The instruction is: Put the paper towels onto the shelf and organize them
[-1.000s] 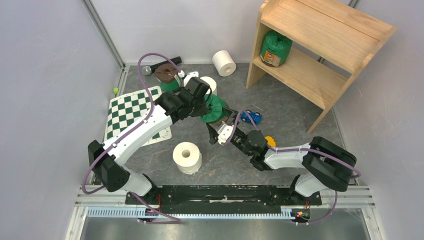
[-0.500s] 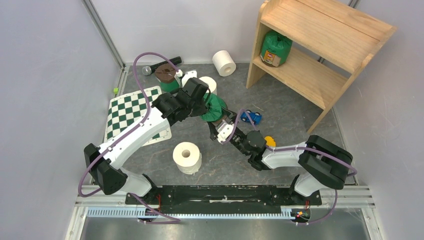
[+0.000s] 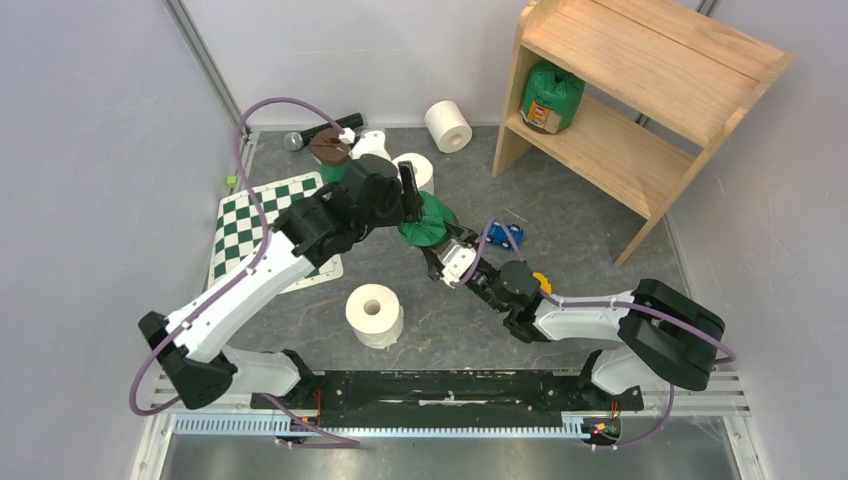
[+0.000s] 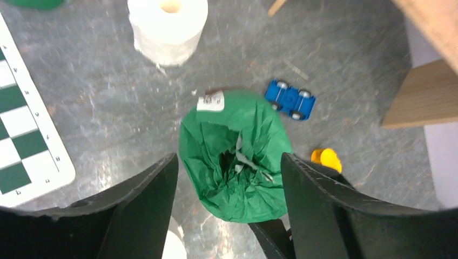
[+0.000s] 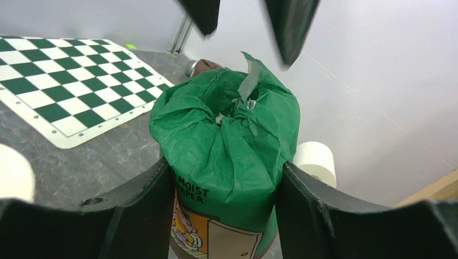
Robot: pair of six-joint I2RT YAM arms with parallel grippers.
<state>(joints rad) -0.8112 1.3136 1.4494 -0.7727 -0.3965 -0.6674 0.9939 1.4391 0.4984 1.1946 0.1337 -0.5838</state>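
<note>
Overhead, two wrist close-ups; probably same green roll (image 3: 425, 221)

In the lower centre of the right wrist view, the green-wrapped roll (image 5: 227, 156) bears black print: "MOIST", above a cut-off word ending "PER". Its white sticker (image 4: 210, 101) is unreadable.

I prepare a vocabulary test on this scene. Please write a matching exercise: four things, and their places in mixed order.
1 blue toy car
2 checkerboard mat
3 central green-wrapped roll
4 rightmost green-wrapped roll

A shelf, lower tier
B between the fingers of the right tool
C table, left side
D table, between item 3 and shelf

Pairs: 1-D, 2-C, 3-B, 4-A
</note>
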